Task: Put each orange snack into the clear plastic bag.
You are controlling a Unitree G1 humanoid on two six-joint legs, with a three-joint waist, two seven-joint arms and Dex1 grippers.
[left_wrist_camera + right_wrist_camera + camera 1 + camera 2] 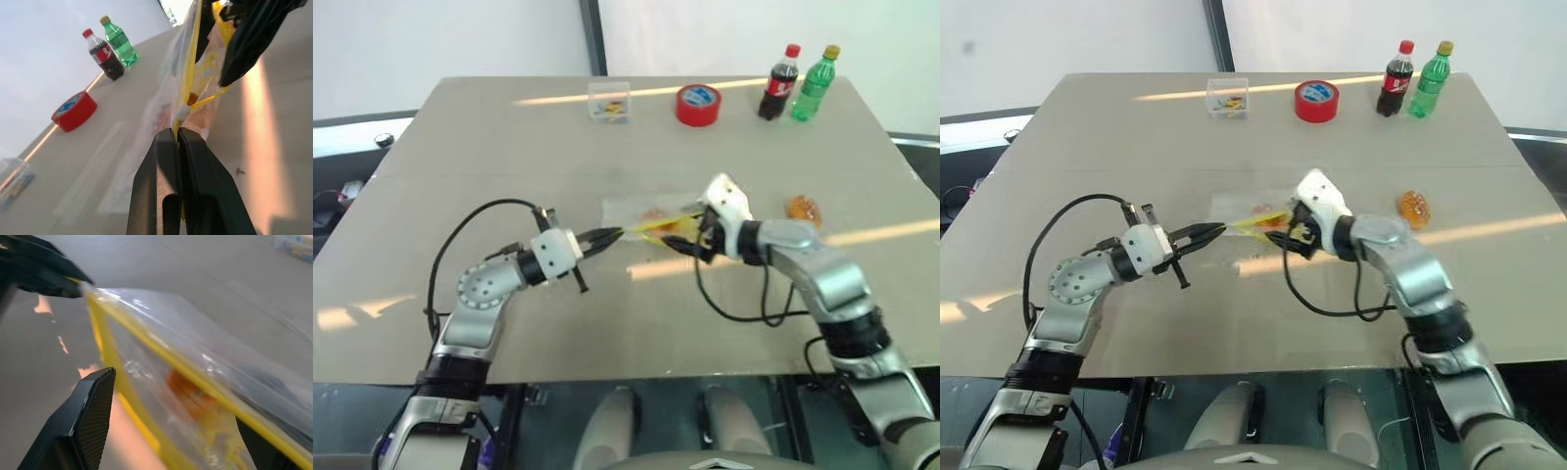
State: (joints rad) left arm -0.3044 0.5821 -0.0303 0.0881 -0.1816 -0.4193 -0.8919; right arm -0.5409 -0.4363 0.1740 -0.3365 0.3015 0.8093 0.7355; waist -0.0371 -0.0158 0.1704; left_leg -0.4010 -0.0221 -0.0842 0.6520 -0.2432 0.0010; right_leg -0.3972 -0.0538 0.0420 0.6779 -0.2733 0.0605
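Observation:
The clear plastic bag is stretched between my two grippers over the middle of the table, its yellow seal strip pulled taut. My left gripper is shut on the corner of that strip. My right gripper is at the bag's other end, open, with its fingers spread on either side of the bag's mouth. One orange snack lies inside the bag. A second orange snack sits on the table to the right of my right arm.
Along the table's far edge stand a small clear box, a red tape roll, a cola bottle and a green bottle. Black cables hang from both wrists.

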